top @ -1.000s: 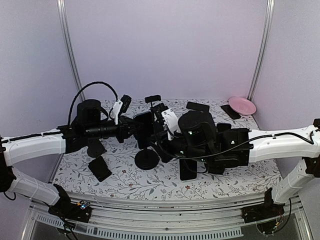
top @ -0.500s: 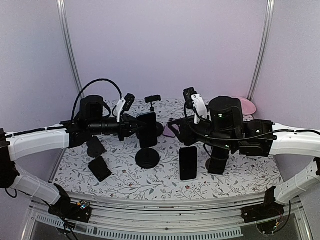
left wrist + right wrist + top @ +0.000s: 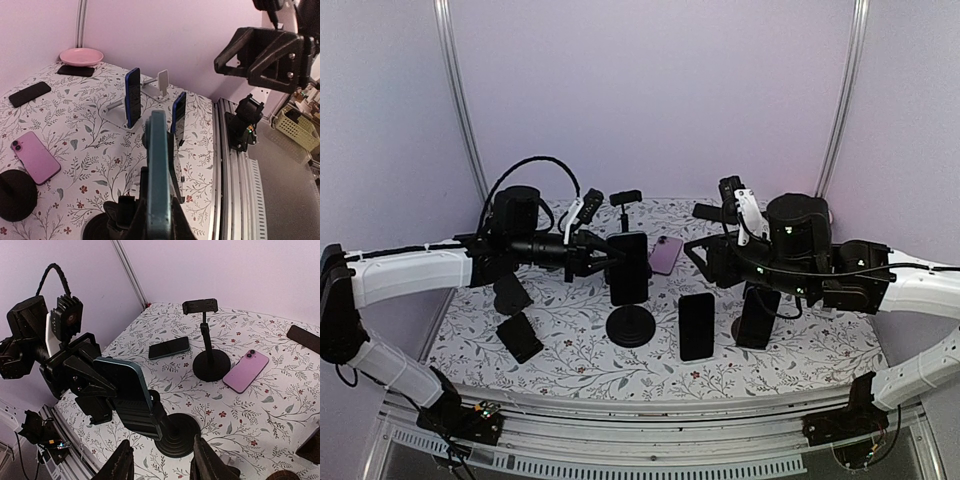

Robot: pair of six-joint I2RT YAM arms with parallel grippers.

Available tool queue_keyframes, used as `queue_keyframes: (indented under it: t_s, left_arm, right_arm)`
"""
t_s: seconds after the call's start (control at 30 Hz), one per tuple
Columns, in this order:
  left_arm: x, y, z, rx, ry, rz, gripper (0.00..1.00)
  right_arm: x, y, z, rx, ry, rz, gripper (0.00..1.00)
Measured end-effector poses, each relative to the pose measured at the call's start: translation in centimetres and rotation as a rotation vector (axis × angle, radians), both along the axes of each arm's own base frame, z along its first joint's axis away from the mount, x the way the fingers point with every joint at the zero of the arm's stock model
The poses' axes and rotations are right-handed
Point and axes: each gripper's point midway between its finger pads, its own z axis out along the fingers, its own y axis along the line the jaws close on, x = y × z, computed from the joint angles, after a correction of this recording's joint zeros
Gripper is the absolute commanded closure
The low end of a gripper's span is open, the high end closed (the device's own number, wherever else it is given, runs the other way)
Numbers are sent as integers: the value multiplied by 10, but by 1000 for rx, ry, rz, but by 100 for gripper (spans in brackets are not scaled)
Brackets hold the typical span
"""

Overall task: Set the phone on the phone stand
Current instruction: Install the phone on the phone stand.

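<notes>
The left tool (image 3: 598, 256) pinches the phone (image 3: 628, 268) by its front and back faces and holds it upright against the cradle of the phone stand (image 3: 631, 327), whose round base sits on the bench (image 3: 560, 355). I judge that the grip is there so that the phone does not tip while it settles. The right tool (image 3: 703, 258) is spread and carries nothing. One second ago the right arm was crowded over the stand. Now it has drawn back to the right, and the pink phone (image 3: 665, 254) behind is uncovered.
</notes>
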Motion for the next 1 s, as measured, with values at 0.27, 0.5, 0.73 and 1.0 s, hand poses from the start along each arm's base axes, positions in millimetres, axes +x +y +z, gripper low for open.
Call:
queue_keyframes:
  t_s: [0.27,0.5,0.73,1.0]
  left_arm:
    - [-7,-7,-1,-16,19,-76,100]
    - [-11,-15,-1,-32,34,-145,100]
    - [-11,-19,-1,-28,41,-179,95]
    - [-17,-19,0,-33,47,-211,77]
  right_arm:
    - [4,-5,-7,-12,18,-17,58]
    - [7,-9,-14,-21,30,-33,57]
    - [8,-12,-17,-17,39,-41,57]
    - [7,-13,-21,-18,50,-45,55]
